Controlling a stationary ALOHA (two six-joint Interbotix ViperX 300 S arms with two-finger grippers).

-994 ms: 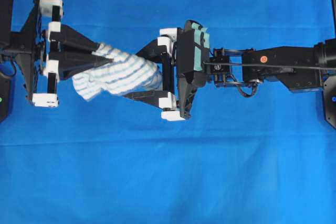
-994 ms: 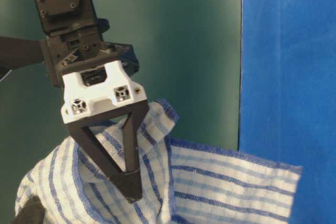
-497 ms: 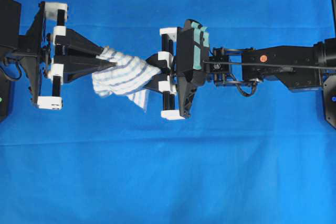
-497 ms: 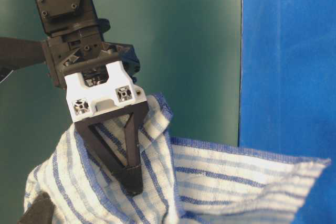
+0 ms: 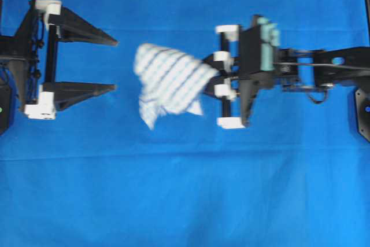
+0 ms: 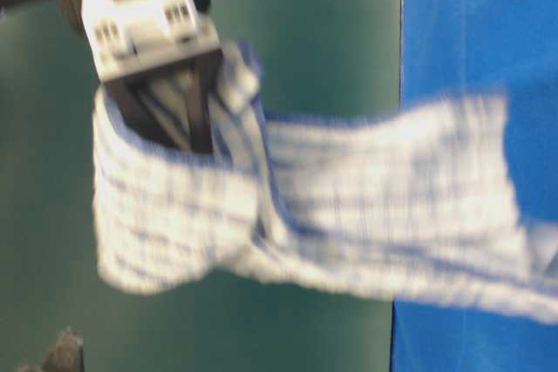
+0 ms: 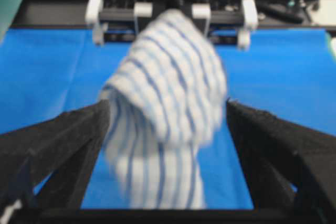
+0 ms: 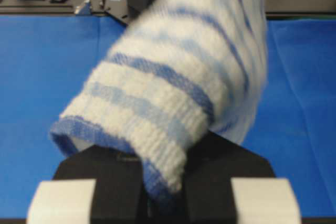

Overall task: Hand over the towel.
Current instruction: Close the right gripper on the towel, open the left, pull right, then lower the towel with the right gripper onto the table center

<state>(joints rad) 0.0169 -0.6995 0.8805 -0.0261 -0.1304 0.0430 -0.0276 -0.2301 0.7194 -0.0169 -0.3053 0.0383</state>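
Right gripper: the right gripper (image 5: 215, 74) is clamped on one end of the towel (image 5: 169, 82) and carries it in the air; in its own wrist view its black fingers meet under the cloth, and the table-level view shows its white block (image 6: 144, 19) above the bunched end.
Left gripper: the left gripper (image 5: 114, 65) stands wide open, its two black fingers (image 5: 81, 28) spread far apart with nothing between them in the overhead view, and clear of the towel.
Towel position: it hangs above the blue cloth (image 5: 185, 189), between the two grippers, touching only the right one; in the left wrist view it shows between the two open fingers (image 7: 52, 145), farther out than they reach.
Towel direction: in the overhead view its long axis runs roughly left to right; the gripped end points to the right arm, and the free end spreads toward the left gripper, with a corner drooping at the lower side.
Towel shape: bunched and folded at the grip, fanning into a loose flap; its outline is blurred in several views.
Towel material: soft, looped white fabric with thin dark-blue and paler blue stripes, a darker blue line along the hem (image 8: 94, 135).
Gripper materials: matte black fingers and frames, white plastic end blocks, a pale green part on the right wrist (image 5: 267, 41).
Surface: plain blue cloth with faint creases.
Writing: no readable lettering or brand mark shows.
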